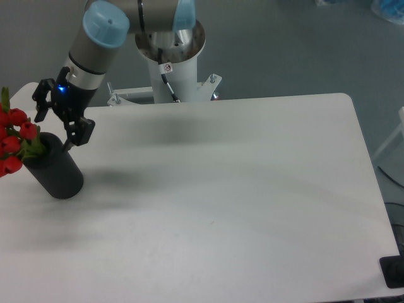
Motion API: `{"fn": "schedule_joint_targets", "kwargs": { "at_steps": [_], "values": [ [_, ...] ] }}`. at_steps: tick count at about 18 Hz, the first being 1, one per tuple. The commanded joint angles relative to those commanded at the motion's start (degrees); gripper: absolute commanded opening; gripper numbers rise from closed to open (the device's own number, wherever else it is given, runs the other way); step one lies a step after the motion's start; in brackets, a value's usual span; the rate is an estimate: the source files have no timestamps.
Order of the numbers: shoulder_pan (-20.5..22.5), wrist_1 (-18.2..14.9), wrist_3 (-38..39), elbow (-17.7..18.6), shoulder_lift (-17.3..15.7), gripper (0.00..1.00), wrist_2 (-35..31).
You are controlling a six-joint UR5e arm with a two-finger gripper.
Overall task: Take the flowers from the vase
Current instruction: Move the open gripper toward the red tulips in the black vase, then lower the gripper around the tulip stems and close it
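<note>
The flowers [12, 140], red tulip buds with green leaves, stick out of the vase [55, 168] at the left edge of the table; part of the bunch is cut off by the frame's left edge. The vase is a matte black cylinder leaning toward the upper left. My gripper [52, 131] hangs open just above and right of the vase's mouth, its two dark fingers apart with nothing between them. It is close to the flowers but not touching them.
The white table [221, 202] fills most of the view. The arm's white base column [170, 57] stands behind the table's far edge. A dark object [394, 271] sits at the lower right corner.
</note>
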State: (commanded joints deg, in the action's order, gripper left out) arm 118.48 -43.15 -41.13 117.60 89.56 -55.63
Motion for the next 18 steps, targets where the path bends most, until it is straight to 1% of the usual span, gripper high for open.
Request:
{"fn": "schedule_joint_targets", "kwargs": {
  "at_steps": [2, 4, 8, 11, 18],
  "values": [
    [-0.44, 0.0, 0.09, -0.26, 0.35, 0.99, 0.0],
    [-0.88, 0.0, 0.44, -1.58, 1.93, 0.99, -0.09],
    [-2.2, 0.0, 0.87, -1.84, 3.16, 0.99, -0.09],
    [-2.64, 0.0, 1.93, -3.07, 4.3, 0.99, 0.26],
    [-3.16, 0.0, 3.43, -3.34, 4.92, 0.99, 0.7]
  ]
}}
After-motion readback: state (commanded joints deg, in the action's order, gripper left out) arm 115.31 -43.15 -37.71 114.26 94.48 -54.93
